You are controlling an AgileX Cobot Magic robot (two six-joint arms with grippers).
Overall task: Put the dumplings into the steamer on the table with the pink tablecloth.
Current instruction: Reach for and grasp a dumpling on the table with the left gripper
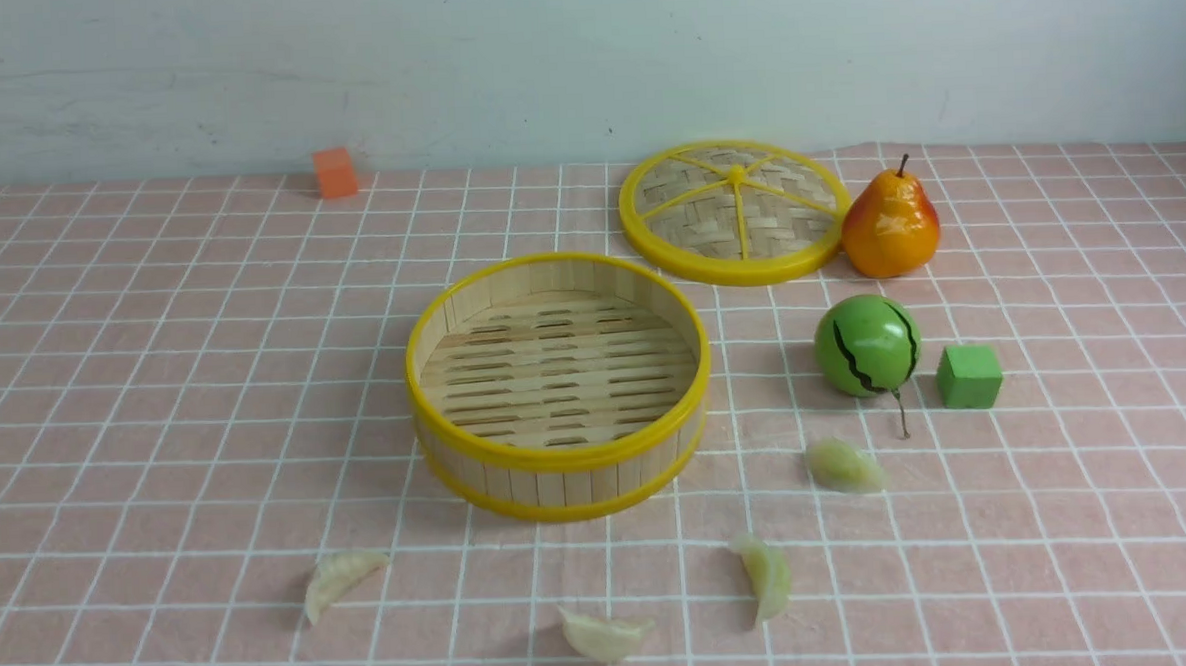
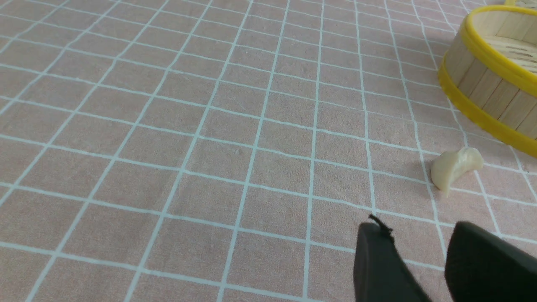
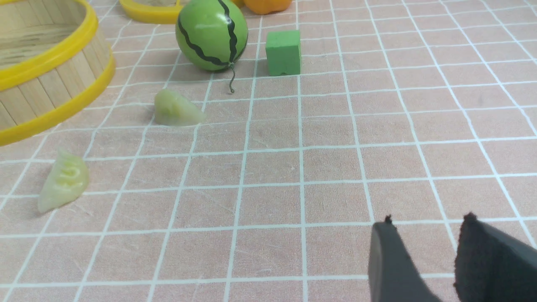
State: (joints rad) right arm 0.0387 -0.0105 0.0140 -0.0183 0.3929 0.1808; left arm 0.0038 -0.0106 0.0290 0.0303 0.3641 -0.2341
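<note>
The steamer [image 1: 558,457] stands empty in the middle of the table with the pink tablecloth [image 1: 155,392]. Several dumplings lie on the cloth in front of it: one at front left [image 1: 344,579], one nearest me [image 1: 606,633], one beside that [image 1: 769,576], and one further right [image 1: 844,465]. Neither arm shows in the front view. My left gripper [image 2: 415,230] hovers open and empty a short way from a cream dumpling [image 2: 455,167] near the steamer [image 2: 482,84]. My right gripper [image 3: 426,224] is open and empty, well apart from two greenish dumplings [image 3: 176,110] [image 3: 63,182].
A woven lid with a yellow rim [image 1: 733,212] lies behind the steamer, with a pear [image 1: 889,225] next to it. A green striped ball [image 1: 866,346] and a green cube [image 1: 968,377] sit right of the steamer. An orange cube [image 1: 335,172] stands by the back wall.
</note>
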